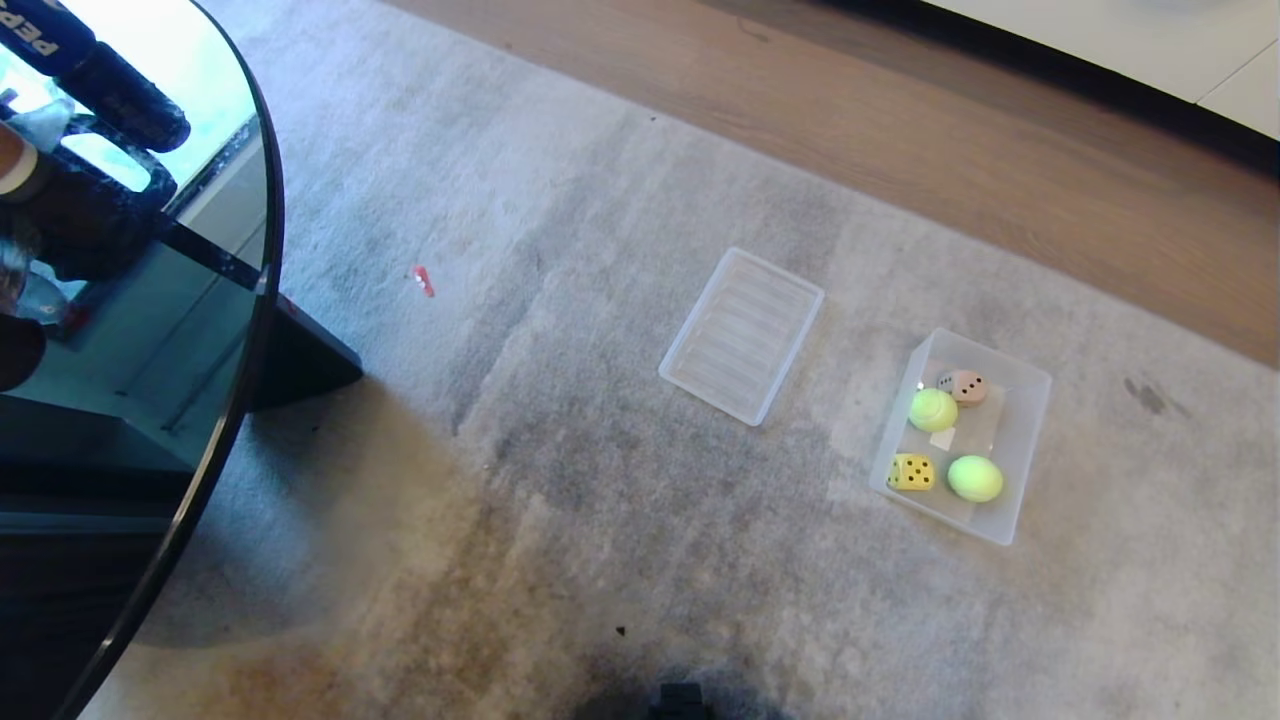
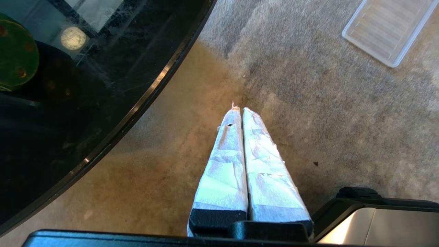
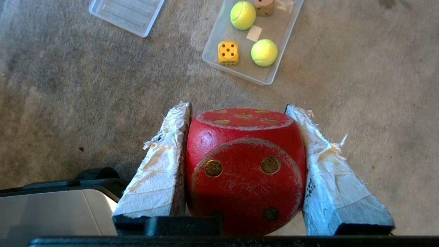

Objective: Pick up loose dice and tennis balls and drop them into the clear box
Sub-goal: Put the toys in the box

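Note:
My right gripper (image 3: 238,107) is shut on a red die (image 3: 245,168) with gold dots, held above the carpet. Ahead of it the clear box (image 3: 286,37) (image 1: 1030,420) sits on the carpet. Inside lie two tennis balls (image 1: 933,410) (image 1: 975,478), a yellow die (image 1: 912,472) and a tan die (image 1: 964,387). In the right wrist view the same balls (image 3: 242,15) (image 3: 264,52), yellow die (image 3: 228,53) and tan die (image 3: 264,7) show. My left gripper (image 2: 239,109) is shut on nothing, hanging over bare carpet beside the table. Neither arm shows in the head view.
A flat ridged clear lid (image 1: 741,334) (image 2: 391,29) lies on the carpet left of the box. A round black glass table (image 1: 130,330) fills the left side, with a green die (image 2: 15,55) lying on the glass. Wooden floor (image 1: 900,120) runs behind the carpet.

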Robot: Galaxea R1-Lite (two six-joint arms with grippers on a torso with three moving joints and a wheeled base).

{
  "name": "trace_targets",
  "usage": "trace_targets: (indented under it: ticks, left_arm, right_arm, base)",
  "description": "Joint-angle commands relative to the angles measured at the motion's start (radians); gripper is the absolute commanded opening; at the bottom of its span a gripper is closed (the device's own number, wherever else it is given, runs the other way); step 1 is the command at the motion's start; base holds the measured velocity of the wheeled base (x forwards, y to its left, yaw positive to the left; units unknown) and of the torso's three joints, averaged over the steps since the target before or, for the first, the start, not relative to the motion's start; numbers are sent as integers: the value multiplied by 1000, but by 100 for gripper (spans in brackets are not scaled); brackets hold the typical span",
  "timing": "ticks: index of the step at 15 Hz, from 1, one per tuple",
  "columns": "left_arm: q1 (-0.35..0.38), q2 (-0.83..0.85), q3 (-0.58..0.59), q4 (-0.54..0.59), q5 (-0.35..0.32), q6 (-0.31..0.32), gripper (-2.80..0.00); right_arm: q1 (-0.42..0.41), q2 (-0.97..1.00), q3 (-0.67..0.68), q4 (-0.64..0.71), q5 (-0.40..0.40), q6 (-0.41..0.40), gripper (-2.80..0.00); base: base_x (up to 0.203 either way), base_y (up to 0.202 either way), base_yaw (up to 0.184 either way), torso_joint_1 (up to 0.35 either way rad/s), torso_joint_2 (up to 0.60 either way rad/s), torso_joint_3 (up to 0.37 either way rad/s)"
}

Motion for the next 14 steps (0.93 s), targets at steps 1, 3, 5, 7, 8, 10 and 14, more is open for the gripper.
trace_targets:
  ticks: [1,3,5,7,8,10,14]
  left_arm:
    - [0,1,0,1,1,-3,-280]
    - [0,1,0,-1,1,0,-280]
    - [0,1,0,1,0,-2,-280]
    - [0,1,0,1,-1,0,-280]
    - [0,1,0,1,1,-2,-280]
    - [0,1,0,1,-1,0,-280]
    - [0,1,0,2,-1,-1,-280]
  right_arm:
    - [0,0,1,0,0,0,-280]
    - [0,1,1,0,0,0,-280]
    - [0,1,-1,0,-2,0,-280]
    - [0,0,-1,0,0,0,-280]
    - [0,0,0,0,0,0,-280]
    - [0,0,0,0,0,0,-280]
    - [0,1,-1,0,0,0,-280]
  base:
    - [0,0,0,2,5,-198]
    - [0,0,0,5,11,-193]
    - [0,0,0,0,3,-205]
    - [0,0,0,0,6,-198]
    - [0,0,0,2,-2,-202]
    - [0,0,0,4,3,-203]
    - [0,0,0,2,3,-200]
